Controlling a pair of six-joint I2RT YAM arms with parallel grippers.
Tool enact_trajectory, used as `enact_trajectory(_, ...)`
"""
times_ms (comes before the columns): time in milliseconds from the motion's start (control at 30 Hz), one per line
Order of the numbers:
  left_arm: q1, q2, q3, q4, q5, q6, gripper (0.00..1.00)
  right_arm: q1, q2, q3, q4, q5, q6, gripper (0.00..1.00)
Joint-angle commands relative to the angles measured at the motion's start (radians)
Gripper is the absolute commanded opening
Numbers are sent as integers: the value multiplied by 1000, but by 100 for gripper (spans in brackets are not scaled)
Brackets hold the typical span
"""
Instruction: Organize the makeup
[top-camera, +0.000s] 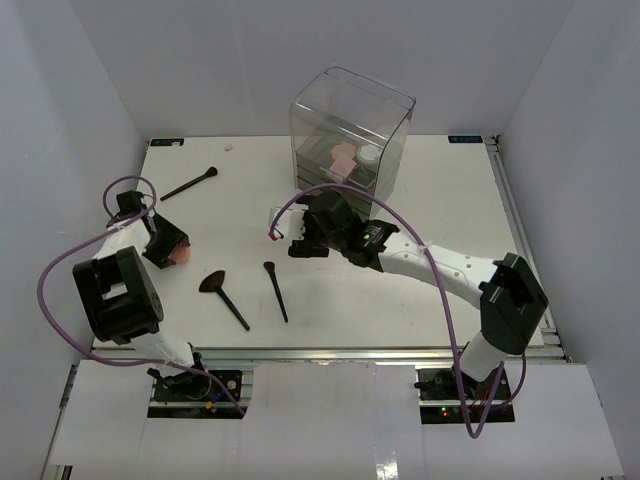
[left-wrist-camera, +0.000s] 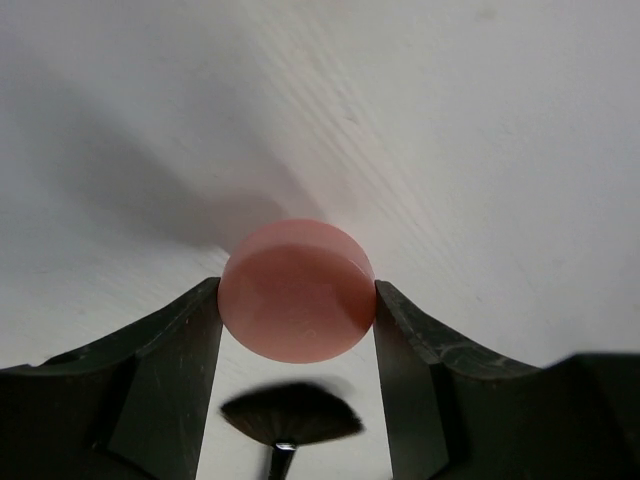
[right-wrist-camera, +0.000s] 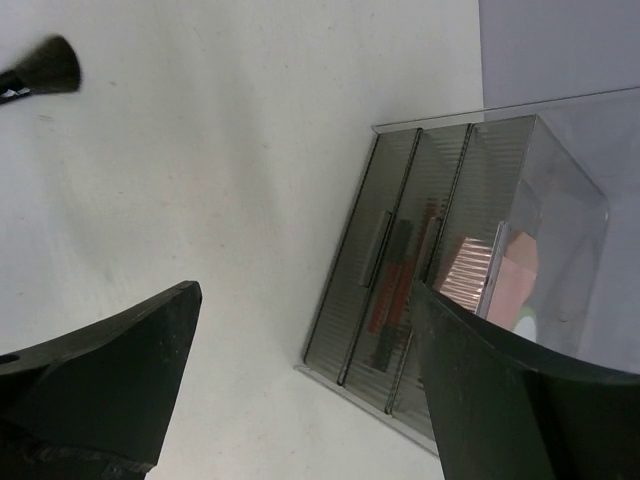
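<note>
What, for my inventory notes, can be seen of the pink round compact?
The compact is a plain, smooth pink disc that looks like glossy plastic, with no marking or seam visible. It is just above the white table, towards its left side. The left gripper holds it, and the dark fingers touch two opposite edges.

Bright, even light; soft shadow behind the pink round compact (left-wrist-camera: 297, 290).

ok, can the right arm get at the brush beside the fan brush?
Probably yes: the right gripper is open and empty, and the brush lies bare on the table close by, with nothing between.
</note>
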Motion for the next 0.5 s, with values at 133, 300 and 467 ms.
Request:
enact_trajectory(133, -49, -236, -151, 195, 345, 11, 12, -12, 332, 283, 80, 397, -194, 84)
enact_trajectory(300, -77, -253, -178, 231, 365, 8, 12, -27, 448, 406, 124, 530, -243, 78)
enact_trajectory(467, -89, -240, -200, 261, 368, 0, 12, -46, 504, 415, 231, 643, -338, 74)
